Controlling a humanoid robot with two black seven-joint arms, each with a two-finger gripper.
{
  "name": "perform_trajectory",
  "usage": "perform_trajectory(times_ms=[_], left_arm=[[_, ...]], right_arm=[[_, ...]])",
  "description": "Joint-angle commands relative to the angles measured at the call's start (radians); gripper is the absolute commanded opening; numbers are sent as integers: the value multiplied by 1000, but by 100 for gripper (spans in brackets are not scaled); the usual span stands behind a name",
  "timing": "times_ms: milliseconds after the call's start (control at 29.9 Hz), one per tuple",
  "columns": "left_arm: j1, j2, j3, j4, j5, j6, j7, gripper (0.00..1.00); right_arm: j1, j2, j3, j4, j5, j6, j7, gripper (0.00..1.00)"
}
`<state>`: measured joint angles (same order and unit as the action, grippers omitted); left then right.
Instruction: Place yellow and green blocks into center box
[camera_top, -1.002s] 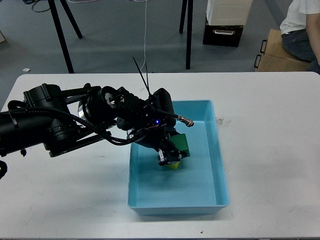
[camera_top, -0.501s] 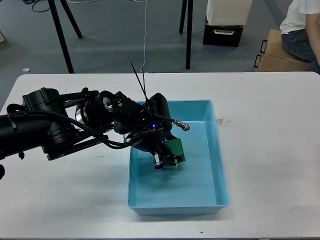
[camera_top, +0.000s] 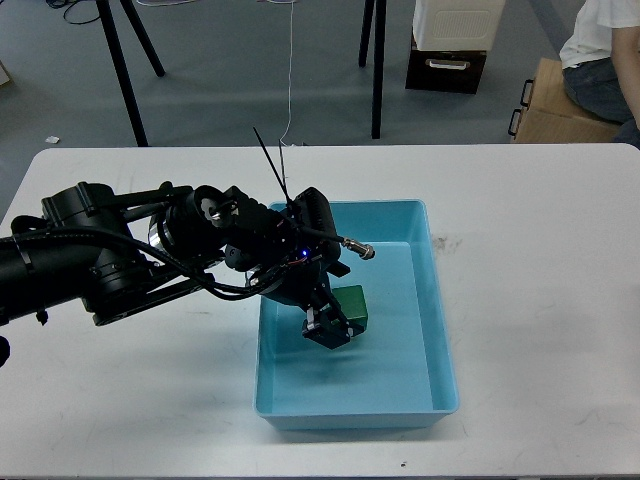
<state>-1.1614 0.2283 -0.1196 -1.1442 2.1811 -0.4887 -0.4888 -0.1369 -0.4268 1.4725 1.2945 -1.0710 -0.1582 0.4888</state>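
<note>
The light blue center box (camera_top: 440, 330) sits on the white table. My left arm reaches in from the left and its gripper (camera_top: 326, 327) is low inside the box, near the left wall. It is letting go of the green block (camera_top: 352, 303), which sits low in the box, against the gripper's right side. The yellow block is hidden under the gripper and the green block. My right gripper is out of view.
The white table (camera_top: 540, 250) carries the box. Beyond its far edge stand black stand legs (camera_top: 378, 70), a white and black cabinet (camera_top: 450, 45) and a cardboard box (camera_top: 560, 105) beside a seated person (camera_top: 605, 60).
My left gripper has barely moved inside the box, and is opening to let go of the green block. The yellow block that showed under the gripper is now covered.
</note>
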Motion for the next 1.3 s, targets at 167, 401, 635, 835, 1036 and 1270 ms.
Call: perform_trajectory(times_ms=[167,401,635,835,1036,1270], left_arm=[[-8,118,-72,-118,-302,0,0,100],[196,132,-386,-114,-458,0,0,100],[483,62,-738,-120,-584,0,0,100],[666,69,-859,-120,-973,0,0,100],[842,69,-910,-114,-1528,77,21,100],[920,71,-894,-123,-2125,183,75,100]], right_arm=[[26,-1,-50,55,-1,8,0,99],[95,63,-96,169,3,60,0,99],[169,125,-103,247,234,290,0,99],[220,134,-92,241,664,310,-42,99],[165,138,-83,241,893,365,-67,99],[76,149,-81,241,1244,440,-137,99]])
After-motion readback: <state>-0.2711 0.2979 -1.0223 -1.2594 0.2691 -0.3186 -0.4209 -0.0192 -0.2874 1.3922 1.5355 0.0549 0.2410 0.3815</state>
